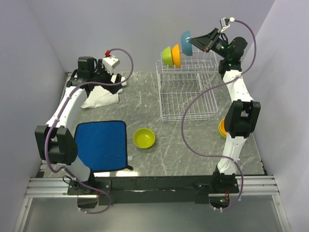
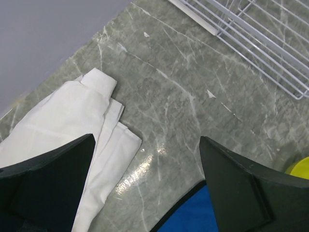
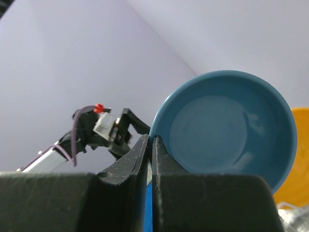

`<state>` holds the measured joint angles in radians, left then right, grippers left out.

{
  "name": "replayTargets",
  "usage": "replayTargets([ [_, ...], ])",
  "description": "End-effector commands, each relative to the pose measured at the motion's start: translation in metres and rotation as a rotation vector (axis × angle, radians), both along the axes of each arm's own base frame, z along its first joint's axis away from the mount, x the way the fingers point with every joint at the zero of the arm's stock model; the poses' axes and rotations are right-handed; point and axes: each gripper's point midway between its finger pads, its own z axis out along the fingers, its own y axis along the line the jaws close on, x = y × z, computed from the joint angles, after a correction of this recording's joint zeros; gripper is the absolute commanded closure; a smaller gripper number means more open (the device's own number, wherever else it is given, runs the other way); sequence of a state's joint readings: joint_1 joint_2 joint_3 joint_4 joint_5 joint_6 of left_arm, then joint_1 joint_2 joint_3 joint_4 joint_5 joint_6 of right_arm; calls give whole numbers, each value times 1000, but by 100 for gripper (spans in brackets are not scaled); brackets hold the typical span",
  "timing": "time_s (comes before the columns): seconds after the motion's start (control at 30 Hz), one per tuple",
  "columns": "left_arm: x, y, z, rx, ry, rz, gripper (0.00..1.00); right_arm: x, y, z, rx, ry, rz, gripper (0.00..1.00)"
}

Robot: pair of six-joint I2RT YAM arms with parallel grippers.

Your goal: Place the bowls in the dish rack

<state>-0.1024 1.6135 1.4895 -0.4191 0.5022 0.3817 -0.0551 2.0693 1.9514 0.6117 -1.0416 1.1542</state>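
- We saw the right gripper [image 3: 150, 145] clamped on the blue bowl [image 3: 227, 130] at upper right, beside the orange bowl [image 1: 176, 55] on the rack [image 1: 183, 92]
- Our left gripper [image 2: 147, 141] gaped wide over the cloth [image 2: 72, 116]

White arms [image 1: 236, 89] with black joints [image 1: 241, 118] and purple cables [image 1: 182, 128].

Bright, even light; glare on the table [image 2: 145, 162], faint sheen on the blue bowl [image 3: 222, 130].

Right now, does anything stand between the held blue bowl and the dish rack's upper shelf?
Nothing visible. The blue bowl, pinched at its rim by the right fingers, hangs above bare slots of the dish rack; the orange bowl stands beside, not beneath.
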Motion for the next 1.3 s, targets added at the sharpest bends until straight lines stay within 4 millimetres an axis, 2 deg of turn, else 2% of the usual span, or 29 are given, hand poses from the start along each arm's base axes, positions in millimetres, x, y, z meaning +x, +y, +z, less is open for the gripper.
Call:
replayTargets([
  [0.0,-5,5,4,96,-11,-44,3,-18,3,26,45,-104,47,100],
  [0.13,-11,13,-5,175,10,-38,3,-8,1,8,75,-49,60,100],
  [0.43,-29,18,-16,307,43,-81,3,6,-3,-6,134,-22,59,100],
  [0.57,-29,19,-14,331,36,-75,3,13,-5,-15,148,-4,53,100],
  [1.0,-47,-3,-25,400,63,-117,3,28,-7,-50,190,76,58,100],
  [1.27,-42,-4,-23,438,60,-96,3,42,-6,-60,191,84,63,100],
])
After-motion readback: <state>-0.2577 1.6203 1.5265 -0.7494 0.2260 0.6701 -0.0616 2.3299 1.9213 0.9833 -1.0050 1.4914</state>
